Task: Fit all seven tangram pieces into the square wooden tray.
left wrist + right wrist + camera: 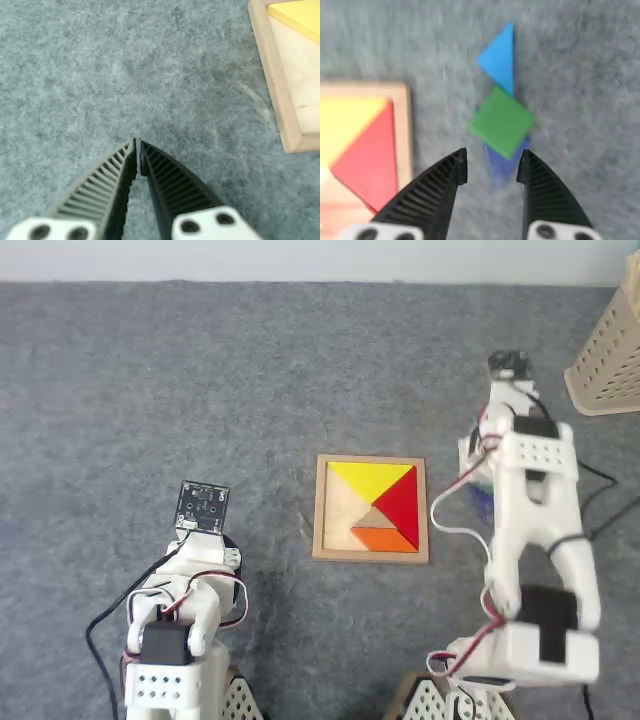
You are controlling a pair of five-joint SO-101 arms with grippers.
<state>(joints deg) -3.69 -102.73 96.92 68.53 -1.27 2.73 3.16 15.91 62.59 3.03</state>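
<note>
While the square wooden tray (371, 459) lies on the grey table (200, 390) with a yellow triangle (368, 480), red triangle (400, 502) and orange piece (383, 538) inside, a green square (502, 121), light blue triangle (500, 57) and dark blue piece (502, 162) sit touching just beside it. The right jaws hang apart over the dark blue piece, holding nothing; the left jaws are closed and empty, near the tray's other side

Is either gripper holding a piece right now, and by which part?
Nothing is held. The left gripper is shut and empty; the right gripper is open by the green square.
</note>
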